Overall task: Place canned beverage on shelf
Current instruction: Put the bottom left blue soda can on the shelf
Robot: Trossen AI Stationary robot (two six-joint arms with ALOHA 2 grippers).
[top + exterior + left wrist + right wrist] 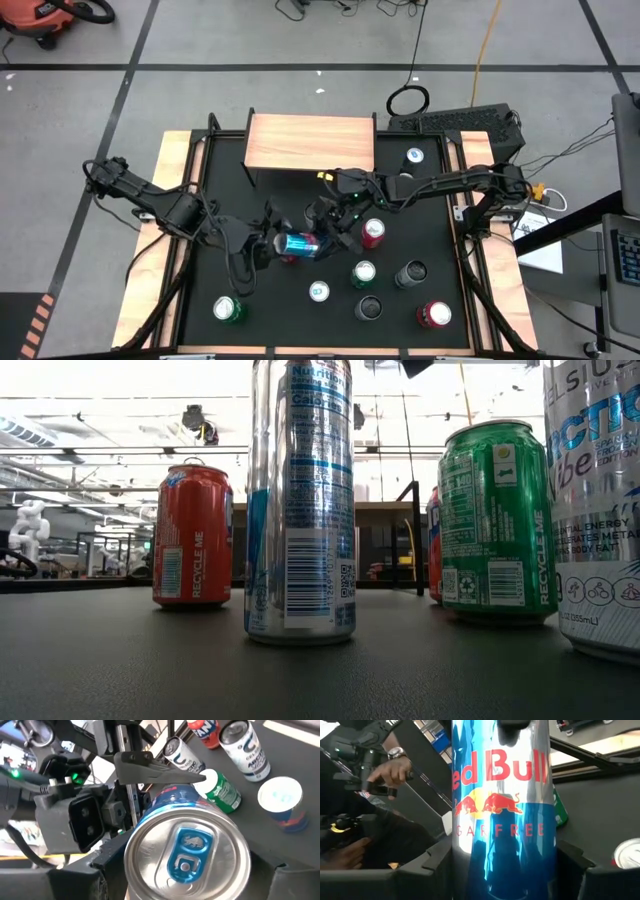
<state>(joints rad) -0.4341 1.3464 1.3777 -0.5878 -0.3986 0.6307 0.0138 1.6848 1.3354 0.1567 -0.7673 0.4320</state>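
High view — both hands point(300, 243) grip can point(297, 244).

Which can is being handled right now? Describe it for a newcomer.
Start from the shelf at the table's far edge and come toward the table's middle. There a blue-and-silver Red Bull can lies sideways between both end effectors, the only can not standing upright.

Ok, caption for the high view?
Both claws, left and right, meet at a blue can lying sideways mid-table; the shelf stands empty.
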